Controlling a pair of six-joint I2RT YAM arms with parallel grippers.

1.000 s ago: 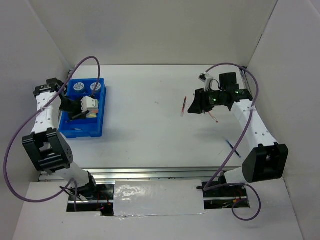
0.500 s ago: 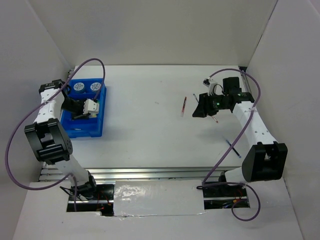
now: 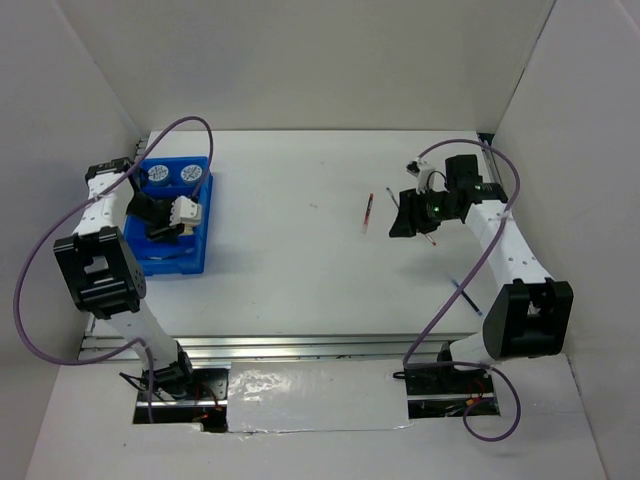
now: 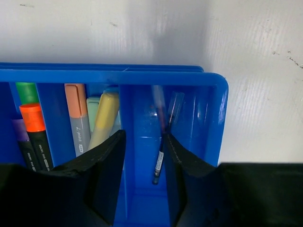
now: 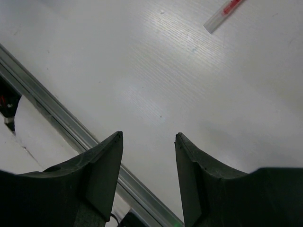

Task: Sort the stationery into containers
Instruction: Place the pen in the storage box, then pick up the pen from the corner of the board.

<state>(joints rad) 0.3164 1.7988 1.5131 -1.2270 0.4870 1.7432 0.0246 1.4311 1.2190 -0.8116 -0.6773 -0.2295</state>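
Note:
The blue tray (image 3: 172, 263) sits at the far left, with two tape rolls (image 3: 157, 174) in its back compartments. My left gripper (image 3: 163, 226) hangs over the tray (image 4: 113, 75) with its jaws open. A thin dark pen (image 4: 159, 163) stands tilted and blurred in the right compartment, close to my right finger and not clamped. Highlighters fill the neighbouring compartments: green (image 4: 27, 92), orange (image 4: 32, 118), yellow (image 4: 105, 118). My right gripper (image 3: 398, 221) is open above bare table, empty (image 5: 147, 135). A red pen (image 3: 368, 212) lies to its left, and its end (image 5: 225, 12) shows in the right wrist view.
A blue pen (image 3: 466, 296) lies on the table beside the right arm. Another thin pen (image 3: 431, 240) pokes out under the right wrist. A metal rail (image 5: 71, 132) runs along the table's near edge. White walls close in both sides and the back.
My left gripper has opened over the tray and the dark pen has dropped loose into the right compartment. The right arm has shifted a little to the right and stayed open.

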